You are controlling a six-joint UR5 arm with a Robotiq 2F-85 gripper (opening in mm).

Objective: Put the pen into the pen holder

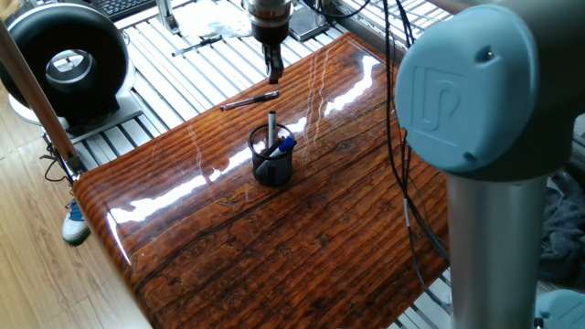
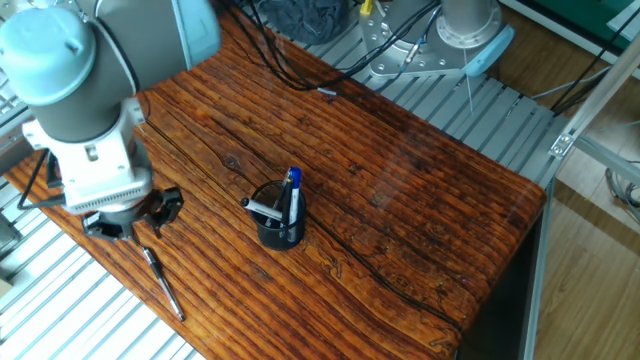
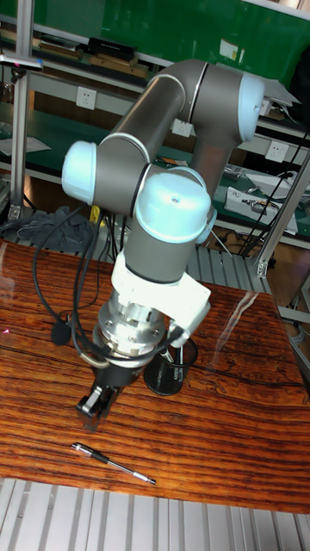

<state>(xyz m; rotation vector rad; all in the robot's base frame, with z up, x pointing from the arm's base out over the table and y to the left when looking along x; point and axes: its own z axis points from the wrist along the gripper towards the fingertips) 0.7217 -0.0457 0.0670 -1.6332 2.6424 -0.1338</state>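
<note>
**Pen on the Wooden Table, Gripper Above It**

While the gripper (image 1: 273,66) hung over the far edge of the glossy striped wooden table (image 1: 302,238) in one fixed view, the pen (image 1: 249,100) lay flat between it and the pen holder (image 1: 272,157), apart from both. A grey pen (image 1: 271,127) and a blue-capped pen (image 1: 285,144) stood in the holder. A black round fan (image 1: 64,64) sat on slatted metal beyond the table's corner.

From the other fixed view, the gripper (image 2: 137,228) hovered just above the pen's (image 2: 163,285) upper end, near the table (image 2: 430,220) edge and well left of the pen holder (image 2: 277,224). Its fingers were partly spread. Black cables (image 2: 290,60) trailed across the far boards.

Seen in the tall fixed view, the gripper (image 3: 93,401) pointed down at the table (image 3: 215,448), the pen (image 3: 113,463) lying just in front of it, untouched. The pen holder (image 3: 172,354) stood behind the wrist. Green panels (image 3: 172,30) and shelving backed the room.
</note>
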